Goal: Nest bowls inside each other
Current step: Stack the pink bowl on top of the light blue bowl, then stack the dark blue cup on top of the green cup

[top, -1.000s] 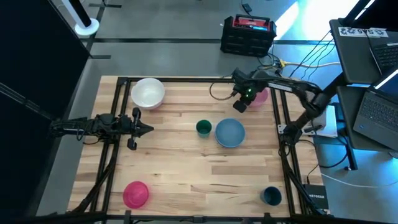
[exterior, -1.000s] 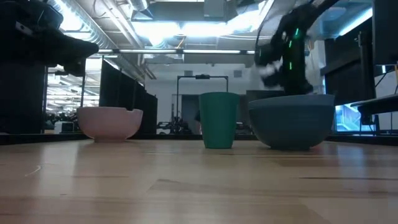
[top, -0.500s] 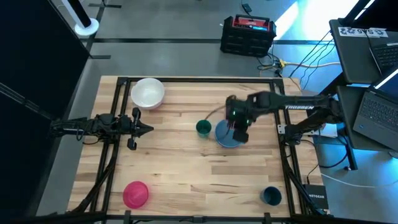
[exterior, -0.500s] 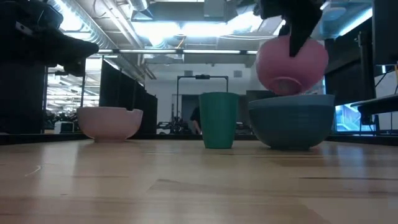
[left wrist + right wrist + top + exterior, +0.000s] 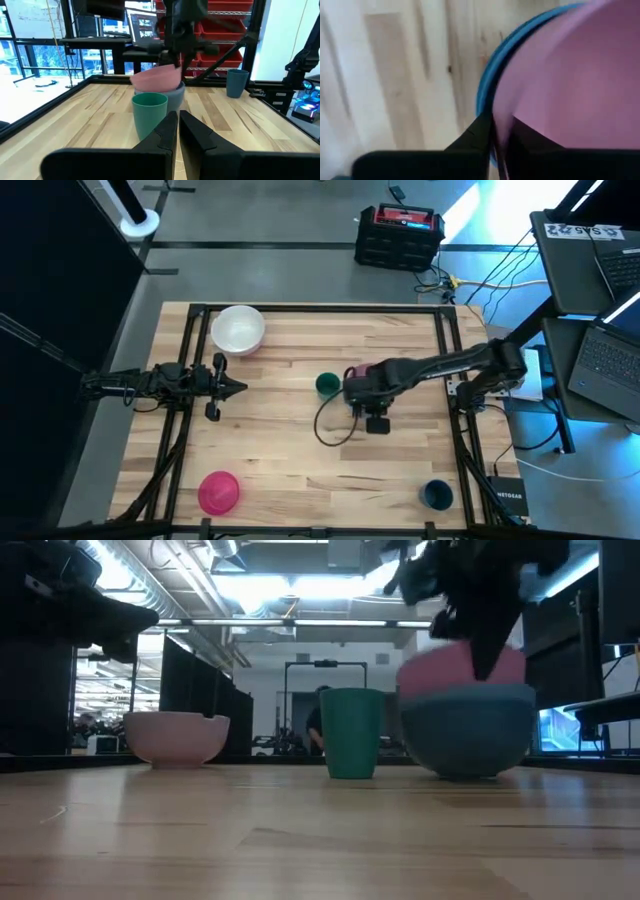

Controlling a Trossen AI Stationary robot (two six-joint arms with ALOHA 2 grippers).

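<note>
Pale pink bowl (image 5: 462, 668) lowered into light blue bowl (image 5: 467, 732)

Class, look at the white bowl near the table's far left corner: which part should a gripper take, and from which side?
Pinch the rim of the white bowl from straight above, one finger inside and one outside. It stands upright, mouth open, with a thin wall and nothing beside it.

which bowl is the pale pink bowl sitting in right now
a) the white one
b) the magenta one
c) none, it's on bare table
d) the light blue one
d: in the low view the pale pink bowl sits down inside the light blue bowl, beside the green cup, with the right gripper pinching the pink rim.
</note>
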